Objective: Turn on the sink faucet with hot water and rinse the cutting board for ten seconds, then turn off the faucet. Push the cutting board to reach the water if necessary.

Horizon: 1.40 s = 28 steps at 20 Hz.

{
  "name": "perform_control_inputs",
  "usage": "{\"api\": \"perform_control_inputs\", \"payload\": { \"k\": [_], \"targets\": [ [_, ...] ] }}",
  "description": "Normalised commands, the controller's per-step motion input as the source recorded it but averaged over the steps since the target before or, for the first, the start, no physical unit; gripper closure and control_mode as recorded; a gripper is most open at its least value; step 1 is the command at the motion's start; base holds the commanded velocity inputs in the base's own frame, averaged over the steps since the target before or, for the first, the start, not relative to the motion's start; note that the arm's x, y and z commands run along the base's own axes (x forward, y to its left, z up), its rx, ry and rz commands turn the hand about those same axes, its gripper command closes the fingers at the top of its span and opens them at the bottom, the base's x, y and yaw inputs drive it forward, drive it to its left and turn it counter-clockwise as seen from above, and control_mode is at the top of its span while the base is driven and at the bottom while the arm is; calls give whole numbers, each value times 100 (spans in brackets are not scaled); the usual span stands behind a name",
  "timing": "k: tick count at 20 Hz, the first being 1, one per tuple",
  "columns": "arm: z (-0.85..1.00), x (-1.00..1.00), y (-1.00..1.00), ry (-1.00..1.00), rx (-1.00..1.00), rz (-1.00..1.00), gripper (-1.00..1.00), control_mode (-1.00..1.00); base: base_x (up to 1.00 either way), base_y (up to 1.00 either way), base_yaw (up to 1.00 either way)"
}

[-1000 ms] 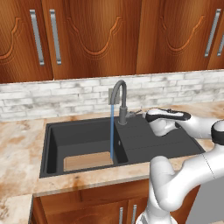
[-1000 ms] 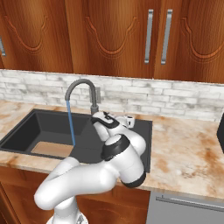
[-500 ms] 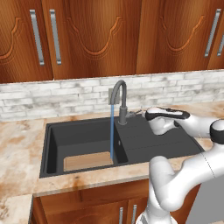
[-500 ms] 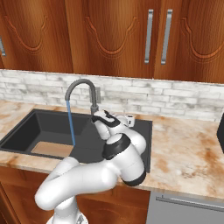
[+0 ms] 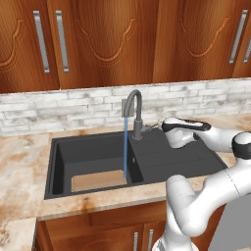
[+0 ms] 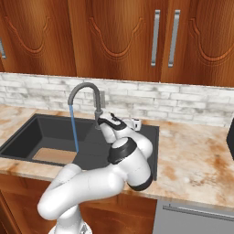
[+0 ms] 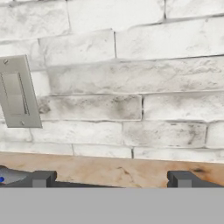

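Note:
The dark grey sink faucet (image 5: 134,112) (image 6: 85,91) stands behind the black sink (image 5: 59,162) (image 6: 27,132). A thin blue stream of water (image 5: 125,149) (image 6: 73,130) runs from its spout. The stream lands at the right end of the tan cutting board (image 5: 98,180) (image 6: 53,156), which lies flat on the basin floor. My gripper (image 5: 157,126) (image 6: 133,122) (image 7: 111,181) hovers just right of the faucet's base, pointing at the brick wall. Its fingertips (image 7: 42,178) stand wide apart, open, with nothing between them. The lever's end (image 7: 9,176) shows beside the left tip.
A grey wall plate (image 7: 15,92) (image 5: 123,105) is set in the white brick backsplash behind the faucet. The ribbed drainboard (image 5: 176,159) lies under my hand. Marbled counter (image 6: 196,155) stretches to both sides, with wooden cabinets above.

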Motion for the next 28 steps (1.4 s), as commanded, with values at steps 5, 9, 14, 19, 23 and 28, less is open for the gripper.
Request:
{"api": "perform_control_inputs", "payload": {
  "k": [5,9,14,19,23,28],
  "targets": [
    [0,9,0,0,0,0,-100,-100,0,0,0],
    [0,6,0,0,0,0,-100,-100,0,0,0],
    [-2,3,0,0,0,0,-100,-100,0,0,0],
    [-5,0,0,0,0,0,-100,-100,0,0,0],
    [-15,0,0,0,0,0,-100,-100,0,0,0],
    [-15,0,0,0,0,0,-100,-100,0,0,0]
  ]
}}
